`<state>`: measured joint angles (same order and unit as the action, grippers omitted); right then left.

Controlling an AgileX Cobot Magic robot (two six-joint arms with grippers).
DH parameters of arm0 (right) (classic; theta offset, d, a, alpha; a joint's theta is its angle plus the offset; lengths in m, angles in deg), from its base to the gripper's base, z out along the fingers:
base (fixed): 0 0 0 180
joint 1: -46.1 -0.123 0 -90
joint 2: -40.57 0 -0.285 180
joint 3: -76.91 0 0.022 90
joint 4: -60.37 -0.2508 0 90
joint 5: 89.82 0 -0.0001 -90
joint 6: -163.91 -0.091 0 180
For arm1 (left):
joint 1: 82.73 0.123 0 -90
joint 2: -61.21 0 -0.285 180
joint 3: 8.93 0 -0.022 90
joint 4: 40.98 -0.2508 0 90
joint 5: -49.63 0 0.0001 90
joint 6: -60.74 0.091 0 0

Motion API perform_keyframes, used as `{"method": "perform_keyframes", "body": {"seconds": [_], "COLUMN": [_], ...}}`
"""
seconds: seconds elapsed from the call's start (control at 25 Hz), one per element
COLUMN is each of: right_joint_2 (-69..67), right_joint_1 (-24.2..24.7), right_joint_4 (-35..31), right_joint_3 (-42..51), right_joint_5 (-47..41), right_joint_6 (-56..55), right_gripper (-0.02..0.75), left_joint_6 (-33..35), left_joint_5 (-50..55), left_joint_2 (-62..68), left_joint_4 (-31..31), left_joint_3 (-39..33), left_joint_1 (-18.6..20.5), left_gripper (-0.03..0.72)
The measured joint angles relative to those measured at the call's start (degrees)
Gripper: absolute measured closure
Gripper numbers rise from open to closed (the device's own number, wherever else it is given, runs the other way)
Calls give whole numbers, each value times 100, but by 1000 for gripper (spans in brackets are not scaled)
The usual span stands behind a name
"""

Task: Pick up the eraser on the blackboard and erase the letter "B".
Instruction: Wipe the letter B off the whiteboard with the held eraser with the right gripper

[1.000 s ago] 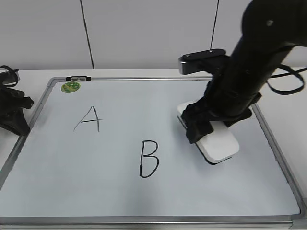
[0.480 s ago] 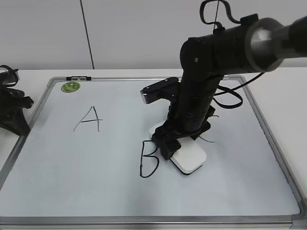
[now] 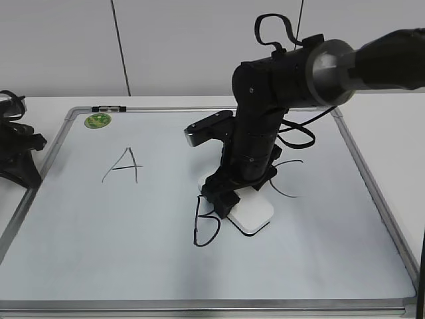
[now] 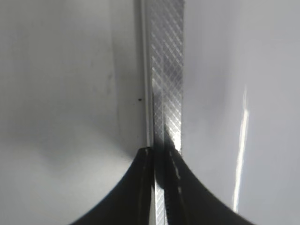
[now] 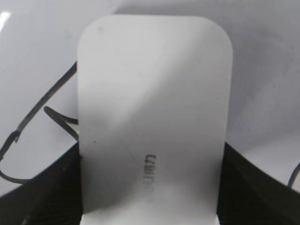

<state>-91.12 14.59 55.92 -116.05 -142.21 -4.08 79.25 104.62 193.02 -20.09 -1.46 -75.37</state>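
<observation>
The white eraser (image 3: 251,214) lies flat on the whiteboard (image 3: 133,252), with its left end over the upper right part of the letter "B" (image 3: 204,229). My right gripper (image 3: 229,196) is shut on the eraser and presses it down. In the right wrist view the eraser (image 5: 150,103) fills the frame between my dark fingers (image 5: 42,192), and black strokes of the "B" (image 5: 47,112) show at its left. My left gripper (image 3: 16,156) rests off the board's left edge. In the left wrist view its fingertips (image 4: 157,151) are closed over the grey frame strip (image 4: 166,70).
A black "A" (image 3: 123,166) is at the board's upper left. Part of a "C" (image 3: 287,178) shows behind the right arm. A round green magnet (image 3: 97,120) sits at the top left corner. A white wall stands behind the table.
My right arm has carried the eraser leftwards from above the board's right part and lowered it onto the "B". The top of the "B" no longer shows and the "C" has come into view. The left arm is still.
</observation>
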Motion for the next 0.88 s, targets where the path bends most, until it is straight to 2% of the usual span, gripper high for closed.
{"method": "perform_keyframes", "body": {"seconds": [0.24, 0.4, 0.68, 0.72, 0.84, 0.88], "right_joint_2": [-57, -57, -70, -70, -70, -74], "right_joint_1": [0, -220, -902, -1127, -1213, -1411], "right_joint_4": [36, 236, 320, 320, 320, 320], "right_joint_3": [-84, -108, -108, -108, -108, -108], "right_joint_5": [-84, -106, -106, -106, -106, -106], "right_joint_6": [8, 13, 23, 23, 23, 34], "right_gripper": [207, 207, 207, 208, 208, 208], "left_joint_6": [0, 0, 0, 0, 0, 0], "left_joint_5": [0, 0, 0, 0, 0, 0], "left_joint_2": [-6, -6, -6, -6, -6, -6], "left_joint_4": [13, 13, 13, 13, 13, 13], "left_joint_3": [0, 0, 0, 0, 0, 0], "left_joint_1": [0, 0, 0, 0, 0, 0], "left_gripper": [656, 656, 656, 656, 656, 656]}}
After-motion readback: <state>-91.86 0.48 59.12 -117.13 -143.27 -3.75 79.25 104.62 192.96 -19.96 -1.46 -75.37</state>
